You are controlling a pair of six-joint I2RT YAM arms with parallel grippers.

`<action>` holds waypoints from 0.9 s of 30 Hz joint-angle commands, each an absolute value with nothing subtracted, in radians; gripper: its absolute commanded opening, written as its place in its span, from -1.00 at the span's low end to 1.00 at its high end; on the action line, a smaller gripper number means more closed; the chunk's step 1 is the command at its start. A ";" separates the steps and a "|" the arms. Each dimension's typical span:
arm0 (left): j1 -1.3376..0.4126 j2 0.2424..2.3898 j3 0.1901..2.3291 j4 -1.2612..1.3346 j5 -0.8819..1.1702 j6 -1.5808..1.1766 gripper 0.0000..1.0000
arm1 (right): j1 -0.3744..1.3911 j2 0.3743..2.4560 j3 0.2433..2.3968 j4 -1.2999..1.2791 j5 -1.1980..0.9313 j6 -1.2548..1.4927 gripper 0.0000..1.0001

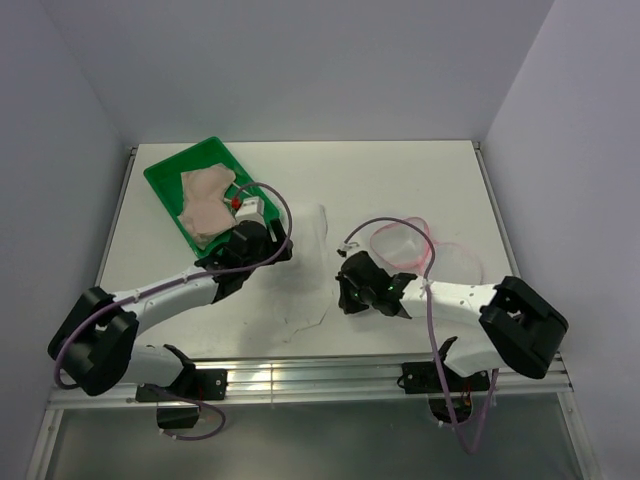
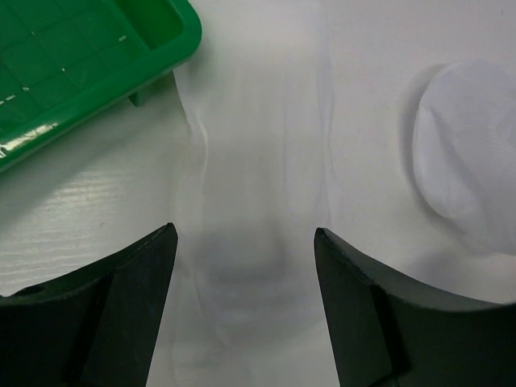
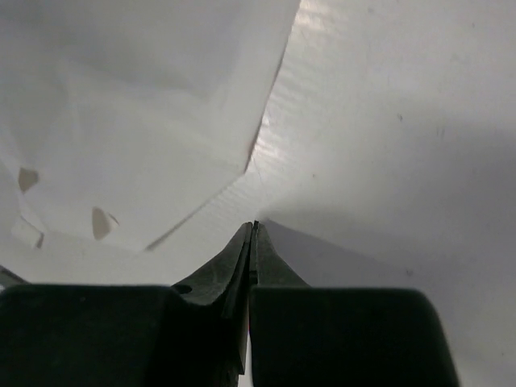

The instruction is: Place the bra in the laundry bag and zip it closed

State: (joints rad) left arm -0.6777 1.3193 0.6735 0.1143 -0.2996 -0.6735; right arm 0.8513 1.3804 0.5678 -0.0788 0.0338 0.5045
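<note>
The bra [image 1: 207,204], pale peach-beige, lies crumpled in the green tray [image 1: 165,180] at the back left. Right of centre on the table lies the laundry bag [image 1: 405,245], its pink-rimmed white mesh halves spread apart. My left gripper [image 1: 272,243] is just right of the tray's near corner. In the left wrist view it [image 2: 244,234] stands open over a thin translucent white sheet [image 2: 258,145], with nothing between the fingers. My right gripper [image 1: 347,290] is left of the bag, low over the table. Its [image 3: 254,226] fingers are pressed together and nothing shows between them.
The white sheet [image 1: 312,265] covers the table's centre between the two grippers, and one edge [image 3: 145,121] lies just ahead of the right fingertips. The tray's corner [image 2: 81,56] is at the left gripper's upper left. A rounded white patch [image 2: 472,161] lies to its right.
</note>
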 commanded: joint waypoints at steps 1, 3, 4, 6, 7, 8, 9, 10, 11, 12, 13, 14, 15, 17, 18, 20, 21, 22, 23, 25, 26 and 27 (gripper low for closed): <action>-0.673 1.374 0.701 0.182 -0.222 -0.661 0.52 | 0.859 1.307 0.529 -0.109 0.005 0.526 -1.00; -0.672 1.396 0.721 0.192 -0.216 -0.658 0.53 | 0.859 1.284 0.526 -0.109 0.026 0.531 -1.00; -0.672 1.419 0.730 0.192 -0.219 -0.658 0.52 | 0.858 1.282 0.538 -0.104 0.043 0.534 -0.83; -0.670 1.425 0.744 0.199 -0.232 -0.664 0.50 | 0.857 1.316 0.595 -0.084 0.061 0.522 -0.14; -0.669 1.421 0.744 0.207 -0.235 -0.664 0.50 | 0.857 1.353 0.613 -0.071 0.067 0.522 0.05; -0.670 1.408 0.742 0.204 -0.241 -0.664 0.50 | 0.857 1.373 0.642 -0.040 0.077 0.520 0.28; -0.669 1.401 0.741 0.199 -0.244 -0.663 0.50 | 0.857 1.400 0.658 -0.026 0.077 0.517 0.32; -0.670 1.393 0.736 0.187 -0.248 -0.658 0.50 | 0.857 1.457 0.673 -0.017 0.077 0.514 0.35; -0.667 1.381 0.733 0.181 -0.256 -0.657 0.50 | 0.857 1.488 0.713 -0.023 0.081 0.503 0.36; -0.666 1.373 0.721 0.175 -0.261 -0.655 0.50 | 0.857 1.517 0.730 -0.028 0.080 0.497 0.36; -0.666 1.368 0.712 0.173 -0.262 -0.655 0.50 | 0.859 1.561 0.742 -0.031 0.078 0.491 0.36; -0.660 1.356 0.703 0.176 -0.262 -0.657 0.50 | 0.859 1.578 0.753 -0.034 0.080 0.485 0.33; -0.657 1.351 0.693 0.179 -0.258 -0.660 0.50 | 0.859 1.592 0.759 -0.038 0.086 0.479 0.28; -0.644 1.342 0.672 0.190 -0.256 -0.664 0.50 | 0.861 1.621 0.771 -0.067 0.089 0.463 -0.01; -0.641 1.345 0.664 0.193 -0.246 -0.666 0.51 | 0.864 1.627 0.773 -0.080 0.092 0.456 -0.26; -0.632 1.354 0.664 0.198 -0.236 -0.663 0.51 | 0.867 1.625 0.767 -0.110 0.094 0.433 -0.83; -0.630 1.358 0.667 0.201 -0.233 -0.658 0.51 | 0.868 1.615 0.759 -0.124 0.086 0.428 -0.97; -0.627 1.365 0.669 0.201 -0.226 -0.657 0.52 | 0.870 1.585 0.737 -0.146 0.086 0.425 -1.00; -0.626 1.368 0.672 0.201 -0.222 -0.654 0.53 | 0.871 1.562 0.717 -0.149 0.086 0.426 -1.00; -0.623 1.380 0.678 0.210 -0.207 -0.647 0.54 | 0.873 1.473 0.646 -0.159 0.062 0.446 -1.00; -0.621 1.385 0.681 0.218 -0.199 -0.643 0.55 | 0.873 1.444 0.625 -0.163 0.049 0.455 -1.00; -0.620 1.390 0.681 0.238 -0.190 -0.641 0.56 | 0.874 1.389 0.603 -0.166 0.034 0.465 -1.00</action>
State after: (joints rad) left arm -0.6250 1.3750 0.6731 0.1654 -0.2306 -0.6659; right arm 0.8616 1.5017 0.6685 -0.0746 0.0692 0.4538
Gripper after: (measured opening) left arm 0.776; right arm 0.010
